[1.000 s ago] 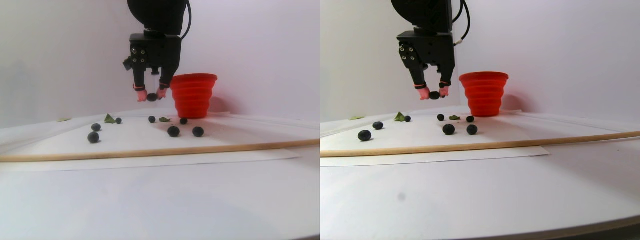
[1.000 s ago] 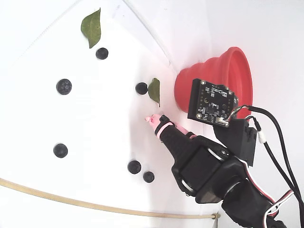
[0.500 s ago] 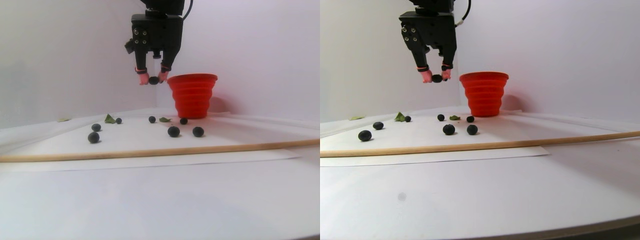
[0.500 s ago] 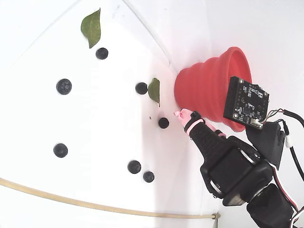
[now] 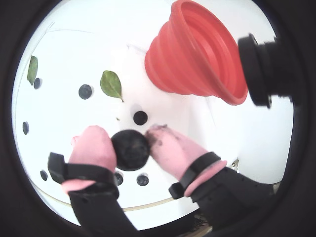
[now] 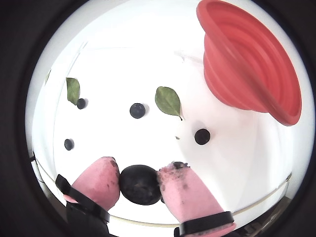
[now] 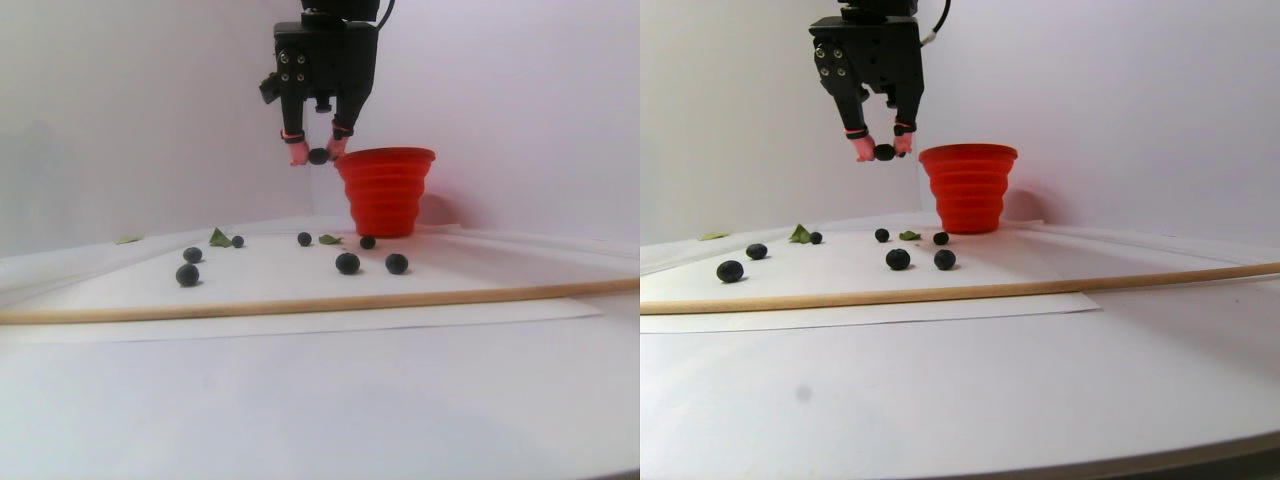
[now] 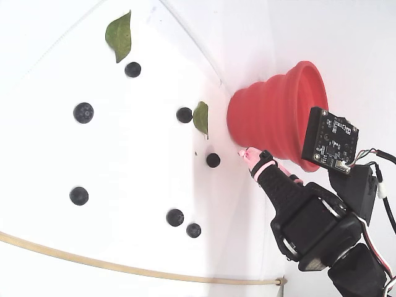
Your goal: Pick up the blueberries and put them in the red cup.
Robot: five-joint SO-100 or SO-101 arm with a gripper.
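blueberry (image 6: pixel 140 184) pinched in tool (image 6: pixel 139 181), red cup (image 6: pixel 249 64) beside

One blueberry (image 6: pixel 140 184) is pinched between the pink fingertips of the gripper (image 6: pixel 140 181), up in the air, dark and round. The other blueberries (image 7: pixel 347 263) sit scattered on the white sheet below it, two of them close together. The red cup (image 7: pixel 386 190) stands upright just beside the gripper, rim about level with its fingertips, ribbed and flared.
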